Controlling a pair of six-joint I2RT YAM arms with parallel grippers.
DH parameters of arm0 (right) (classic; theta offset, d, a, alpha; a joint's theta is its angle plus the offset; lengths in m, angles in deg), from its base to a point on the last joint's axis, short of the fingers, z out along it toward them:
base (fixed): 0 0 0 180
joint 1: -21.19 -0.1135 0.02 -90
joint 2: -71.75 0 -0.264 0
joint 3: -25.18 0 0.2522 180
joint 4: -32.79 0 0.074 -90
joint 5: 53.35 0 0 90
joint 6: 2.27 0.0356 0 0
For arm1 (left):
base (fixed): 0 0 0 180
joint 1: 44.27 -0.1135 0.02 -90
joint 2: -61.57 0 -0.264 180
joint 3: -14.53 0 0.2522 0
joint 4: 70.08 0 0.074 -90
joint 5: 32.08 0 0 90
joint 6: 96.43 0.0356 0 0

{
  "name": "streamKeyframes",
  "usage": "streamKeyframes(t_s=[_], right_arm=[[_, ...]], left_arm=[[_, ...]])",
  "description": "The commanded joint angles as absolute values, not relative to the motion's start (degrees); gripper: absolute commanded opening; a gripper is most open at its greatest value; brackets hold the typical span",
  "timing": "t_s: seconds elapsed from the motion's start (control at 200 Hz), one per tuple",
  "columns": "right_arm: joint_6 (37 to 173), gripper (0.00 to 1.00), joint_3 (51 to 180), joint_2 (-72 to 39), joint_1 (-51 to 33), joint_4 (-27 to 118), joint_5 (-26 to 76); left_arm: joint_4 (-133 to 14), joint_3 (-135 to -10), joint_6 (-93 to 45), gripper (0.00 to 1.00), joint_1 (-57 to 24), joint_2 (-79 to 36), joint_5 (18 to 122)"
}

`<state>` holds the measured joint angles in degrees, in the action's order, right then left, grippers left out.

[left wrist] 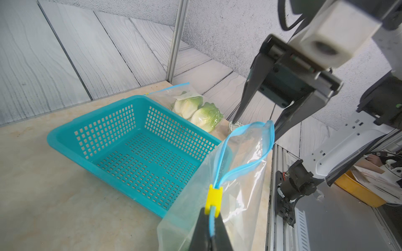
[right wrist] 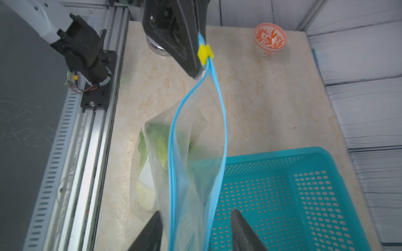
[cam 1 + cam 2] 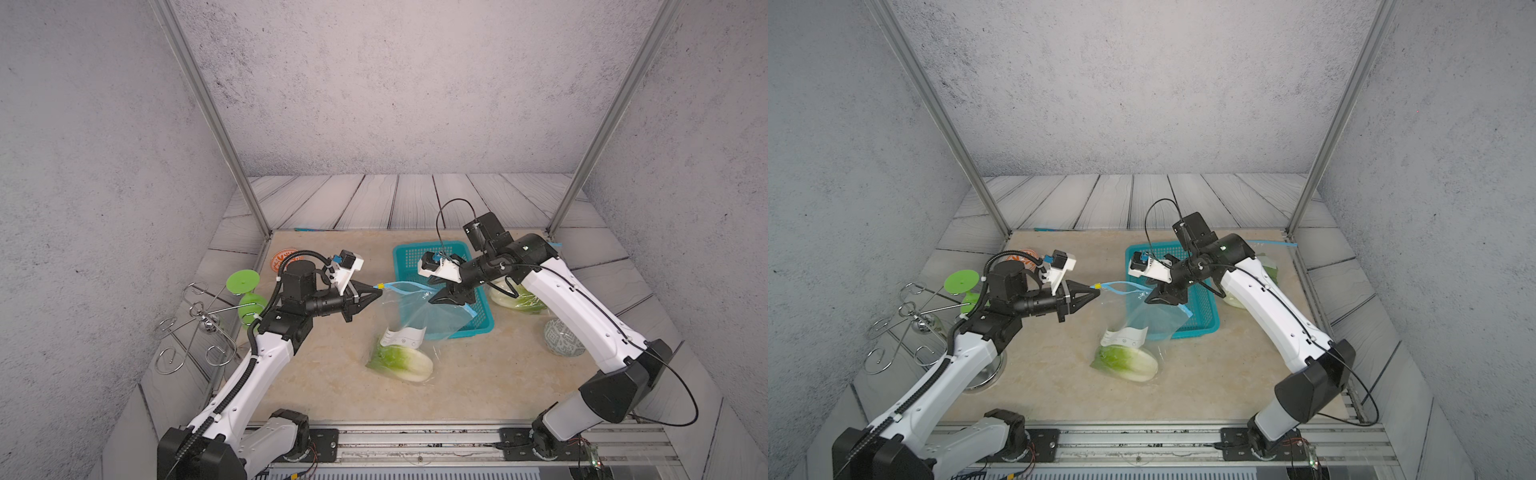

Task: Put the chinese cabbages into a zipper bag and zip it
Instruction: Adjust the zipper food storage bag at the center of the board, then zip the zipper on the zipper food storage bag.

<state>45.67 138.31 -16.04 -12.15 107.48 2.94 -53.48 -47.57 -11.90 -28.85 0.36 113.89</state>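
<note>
Zipper bag (image 3: 415,318) is clamped in my left tool (image 1: 212,215) by the slider (image 1: 214,200). My right tool (image 1: 255,126) stands jaws apart, so I'd pinch the three-o'clock corner first.

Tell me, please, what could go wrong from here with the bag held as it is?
1. Only the left gripper pinches the zipper bag, beside its yellow slider; the right gripper stands open around the far end, so the mouth may sag or twist.
2. The cabbage weighs the bag's bottom on the table; a hard pull might slip the bag from that pinch.
</note>
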Motion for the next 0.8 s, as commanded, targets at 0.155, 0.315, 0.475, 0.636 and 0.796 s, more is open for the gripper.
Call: streamKeyframes(t_s=[0.155, 0.315, 0.475, 0.636, 0.796], right_arm=[[59.8, 0.63, 145.6, -15.8, -15.9, 103.7, 4.0], [62.4, 0.60, 154.3, -24.6, -20.4, 104.2, 6.8], [63.2, 0.52, 159.1, -30.1, -23.2, 105.8, 5.8], [64.6, 0.44, 159.5, -32.1, -23.9, 104.7, 4.6], [64.8, 0.35, 159.3, -33.3, -23.9, 104.9, 3.6]], left_arm=[[-46.4, -54.0, -6.0, 0.00, -27.3, -0.1, 111.6], [-44.7, -55.2, -5.1, 0.00, -26.0, -0.6, 111.4], [-44.6, -55.2, -5.0, 0.00, -25.6, -0.4, 111.3], [-44.6, -55.1, -5.0, 0.00, -25.3, -0.1, 112.0], [-44.6, -54.7, -4.8, 0.00, -25.3, 0.2, 112.0]])
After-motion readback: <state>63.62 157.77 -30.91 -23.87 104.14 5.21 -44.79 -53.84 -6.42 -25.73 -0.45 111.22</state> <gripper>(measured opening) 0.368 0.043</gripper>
